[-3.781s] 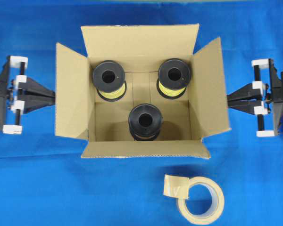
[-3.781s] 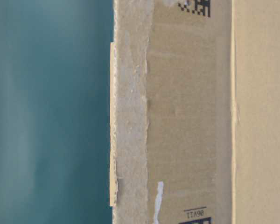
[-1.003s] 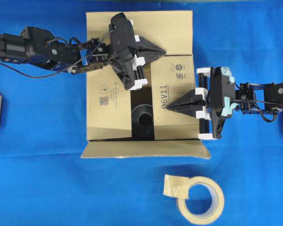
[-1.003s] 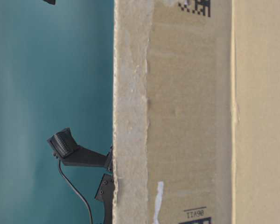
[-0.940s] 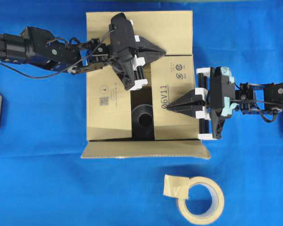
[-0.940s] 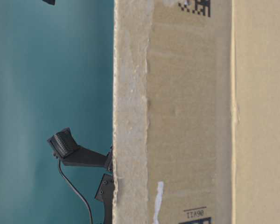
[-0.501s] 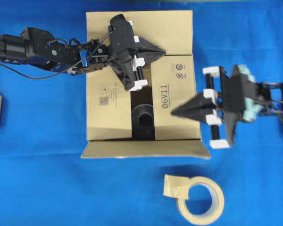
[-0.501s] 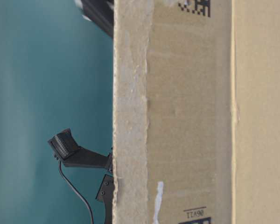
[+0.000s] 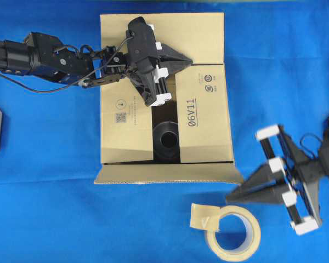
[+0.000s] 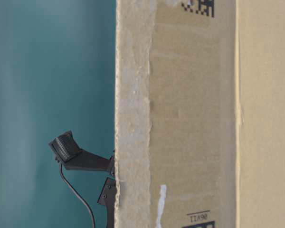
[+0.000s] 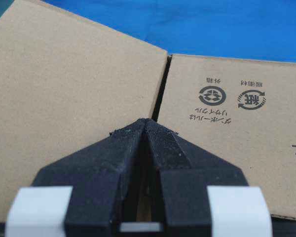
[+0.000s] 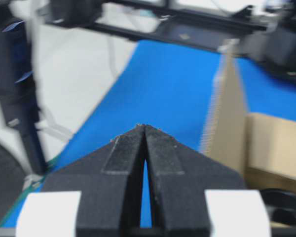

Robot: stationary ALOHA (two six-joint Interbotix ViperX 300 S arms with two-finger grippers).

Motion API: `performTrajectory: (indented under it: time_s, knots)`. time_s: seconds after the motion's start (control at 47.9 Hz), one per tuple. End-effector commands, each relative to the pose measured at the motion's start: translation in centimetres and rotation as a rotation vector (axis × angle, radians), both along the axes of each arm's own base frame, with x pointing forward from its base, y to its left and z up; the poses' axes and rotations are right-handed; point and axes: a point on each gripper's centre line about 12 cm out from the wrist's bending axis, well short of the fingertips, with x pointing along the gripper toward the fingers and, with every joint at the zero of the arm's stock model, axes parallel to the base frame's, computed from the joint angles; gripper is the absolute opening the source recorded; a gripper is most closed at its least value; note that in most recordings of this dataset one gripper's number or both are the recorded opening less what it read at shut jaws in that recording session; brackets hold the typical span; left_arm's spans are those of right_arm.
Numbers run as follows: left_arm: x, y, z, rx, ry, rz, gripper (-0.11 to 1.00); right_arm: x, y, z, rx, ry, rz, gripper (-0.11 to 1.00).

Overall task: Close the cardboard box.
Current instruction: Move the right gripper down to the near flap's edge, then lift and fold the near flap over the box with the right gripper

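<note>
The table (image 9: 44,219) under its blue cloth carries the cardboard box (image 9: 203,131) at the middle. Both side flaps lie folded down with a gap between them; the far and near flaps are still out. My left hand (image 9: 189,59) rests over the box's far end, fingers together, holding nothing. My right hand (image 9: 228,196) is off the box's near right corner, fingers together, just beside the tape roll (image 9: 233,232).
</note>
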Motion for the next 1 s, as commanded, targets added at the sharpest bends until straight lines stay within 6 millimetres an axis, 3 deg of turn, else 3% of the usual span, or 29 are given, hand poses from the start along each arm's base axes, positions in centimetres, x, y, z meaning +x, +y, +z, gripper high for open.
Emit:
performTrajectory:
  time_s: [0.0, 0.251, 0.564, 0.689, 0.982]
  knots:
    - [0.1, -0.3, 1.0, 0.005, -0.024, -0.007, 0.0, -0.2, 1.3, -0.5, -0.01, 0.007, 0.041, 0.0]
    - [0.1, -0.3, 1.0, 0.005, -0.024, -0.007, 0.0, 0.0, 2.0, -4.4, -0.043, 0.104, 0.056, 0.0]
    - [0.1, -0.3, 1.0, 0.004, -0.024, -0.006, 0.0, 0.1, 1.5, -4.5, -0.039, 0.097, 0.038, 0.0]
    - [0.1, -0.3, 1.0, 0.004, -0.026, -0.006, 0.0, 0.5, 0.0, -4.1, -0.034, 0.092, -0.01, 0.0]
    - [0.1, -0.3, 1.0, 0.001, -0.025, -0.005, 0.0, 0.2, -5.8, -3.5, -0.017, 0.075, -0.19, 0.0]
